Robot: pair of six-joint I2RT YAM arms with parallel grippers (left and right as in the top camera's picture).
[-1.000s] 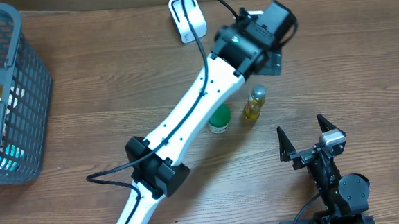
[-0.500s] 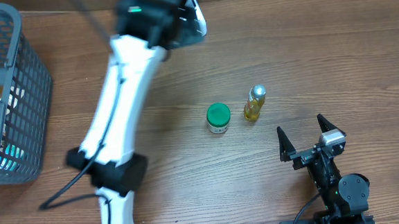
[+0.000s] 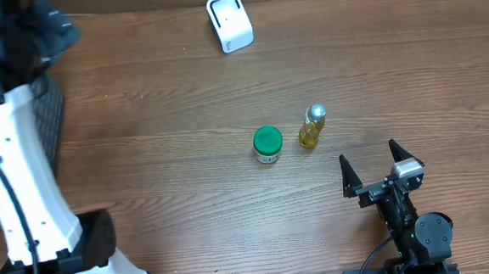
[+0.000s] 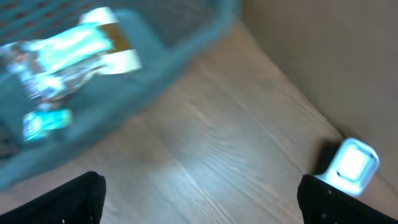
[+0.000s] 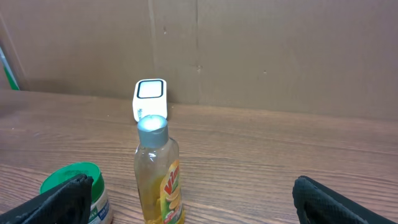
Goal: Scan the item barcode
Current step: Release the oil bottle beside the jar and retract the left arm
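A white barcode scanner [image 3: 230, 21] stands at the back of the table, also visible as the scanner [image 4: 351, 163] and the scanner [image 5: 150, 99]. A yellow liquid bottle [image 3: 312, 127] with a silver cap and a green-lidded jar [image 3: 268, 144] stand mid-table. My right gripper [image 3: 374, 167] rests open near the front edge, pointing at the bottle [image 5: 158, 174] and the jar [image 5: 78, 186], touching neither. My left gripper [image 4: 199, 205] is open and empty, up at the far left over the basket [image 4: 186, 43]; its view is blurred.
The grey mesh basket [image 3: 52, 123] at the left edge holds several packets [image 4: 68, 50] and is mostly hidden overhead by my left arm [image 3: 7, 151]. A cardboard wall [image 5: 280, 56] closes off the back of the table.
My left arm has swung from the scanner at the back middle to the far left over the basket, still open. The right arm, bottle and jar have not moved.
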